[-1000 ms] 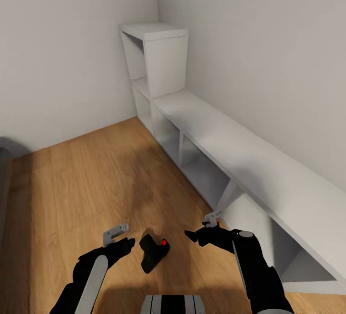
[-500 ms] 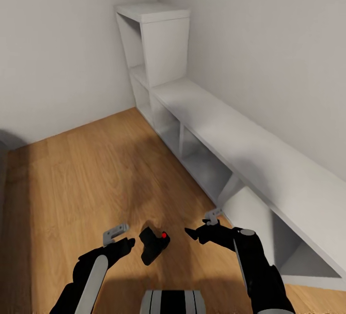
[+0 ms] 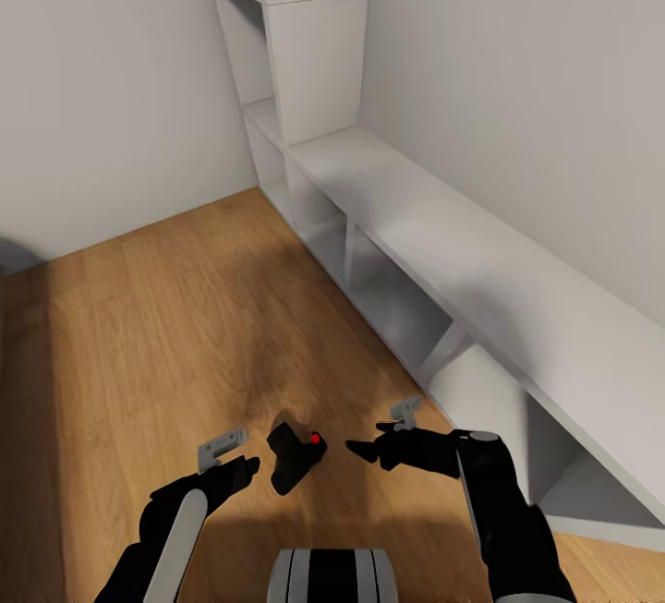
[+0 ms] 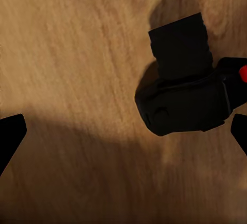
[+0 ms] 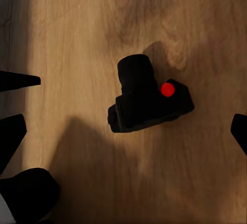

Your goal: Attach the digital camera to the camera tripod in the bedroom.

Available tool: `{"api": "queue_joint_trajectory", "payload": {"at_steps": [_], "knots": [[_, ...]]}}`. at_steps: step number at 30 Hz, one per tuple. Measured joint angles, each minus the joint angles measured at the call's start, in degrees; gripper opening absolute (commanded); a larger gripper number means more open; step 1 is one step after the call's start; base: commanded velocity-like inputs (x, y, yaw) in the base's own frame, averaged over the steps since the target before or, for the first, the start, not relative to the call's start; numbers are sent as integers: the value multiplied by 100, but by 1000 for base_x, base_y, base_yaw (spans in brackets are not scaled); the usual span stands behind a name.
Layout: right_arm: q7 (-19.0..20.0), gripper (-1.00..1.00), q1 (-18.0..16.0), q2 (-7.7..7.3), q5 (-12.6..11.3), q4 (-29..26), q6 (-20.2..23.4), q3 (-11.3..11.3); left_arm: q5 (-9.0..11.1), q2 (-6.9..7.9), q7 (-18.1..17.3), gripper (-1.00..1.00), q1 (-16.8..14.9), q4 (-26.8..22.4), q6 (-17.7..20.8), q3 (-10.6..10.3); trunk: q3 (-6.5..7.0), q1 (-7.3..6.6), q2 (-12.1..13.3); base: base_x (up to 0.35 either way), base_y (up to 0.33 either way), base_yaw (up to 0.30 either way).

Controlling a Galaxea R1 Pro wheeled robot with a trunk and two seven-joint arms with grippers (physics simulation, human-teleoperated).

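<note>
Digital camera (image 3: 296, 460): lies on your wood floor (image 3: 139, 335), between both arms, red dot up.
Left gripper (image 3: 242, 455): spread, just beside the camera, holding nothing.
Right gripper (image 3: 380, 435): spread, near it.
White cube shelving (image 3: 434, 252): along your right-hand wall.

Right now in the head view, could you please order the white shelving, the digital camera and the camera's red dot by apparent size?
1. White shelving, by far the largest.
2. Digital camera, though it sits nearer the lens.
3. Red dot, the smallest.
</note>
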Motion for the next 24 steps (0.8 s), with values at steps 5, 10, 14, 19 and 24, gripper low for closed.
{"api": "queue_joint_trajectory", "payload": {"at_steps": [5, 10, 14, 19, 24], "knots": [[190, 100, 0, 0, -10, -47, 136, -11, 0, 0, 0, 100, 0, 0, 8, 1, -89, 10, -6, 0, 0, 0], [215, 100, 0, 0, -12, -52, 152, -14, 0, 0, 0, 100, 0, -2, 12, 1, -89, 10, -6, 0, 0, 0], [222, 100, 0, 0, -12, -54, 151, -20, 0, 0, 0, 100, 0, -3, 13, 1, -89, 10, -6, 0, 0, 0], [226, 100, 0, 0, -19, -59, 152, -24, 0, 0, 0, 100, 0, -3, 16, 1, -89, 10, -6, 0, 0, 0], [226, 100, 0, 0, -20, -63, 144, -70, 0, 10, -7, 100, 0, -4, 25, 8, -89, 10, -6, 0, 0, 0]]}}
